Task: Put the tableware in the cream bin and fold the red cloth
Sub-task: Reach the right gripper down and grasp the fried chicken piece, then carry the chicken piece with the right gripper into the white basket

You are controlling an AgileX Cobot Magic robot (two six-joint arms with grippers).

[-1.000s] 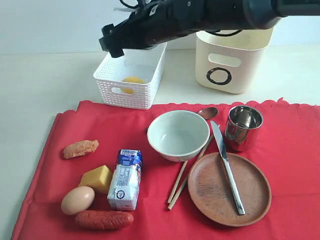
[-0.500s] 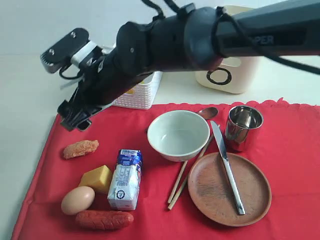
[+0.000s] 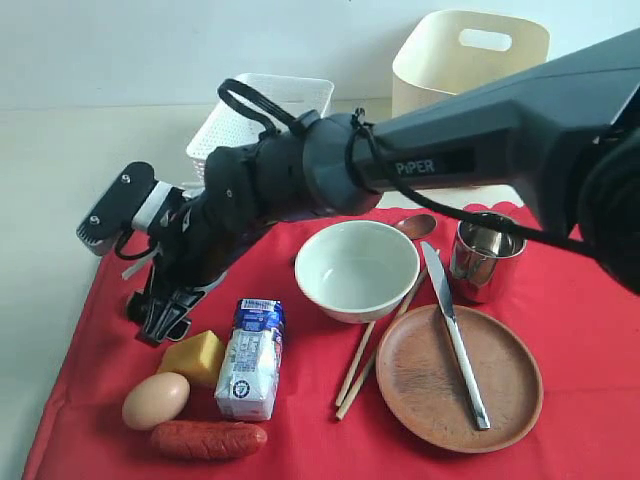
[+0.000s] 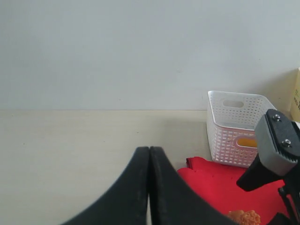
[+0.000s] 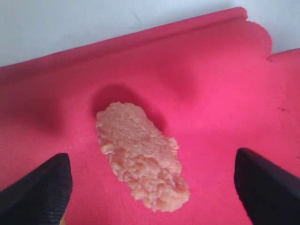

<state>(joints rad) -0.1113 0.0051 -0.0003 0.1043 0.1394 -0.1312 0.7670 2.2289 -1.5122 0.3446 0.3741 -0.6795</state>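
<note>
Right wrist view: right gripper [image 5: 152,192] gaped over crumbly pink meat patty [image 5: 140,154], left gripper [image 4: 149,152] was closed. Low squeeze could've snagged red cloth [image 5: 211,84].

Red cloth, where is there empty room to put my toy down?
Bare red cloth lies right of the brown plate and steel cup, and between milk carton and chopsticks. It is crowded around egg and cheese, where the right gripper hangs.

The left end effector [image 4: 149,151] hangs over the bare pale tabletop [image 4: 70,150], its black jaws pressed together. Ahead of it and off to one side lies a corner of the red cloth [image 4: 211,180]. The white perforated basket [image 4: 234,126] stands just beyond that.
</note>
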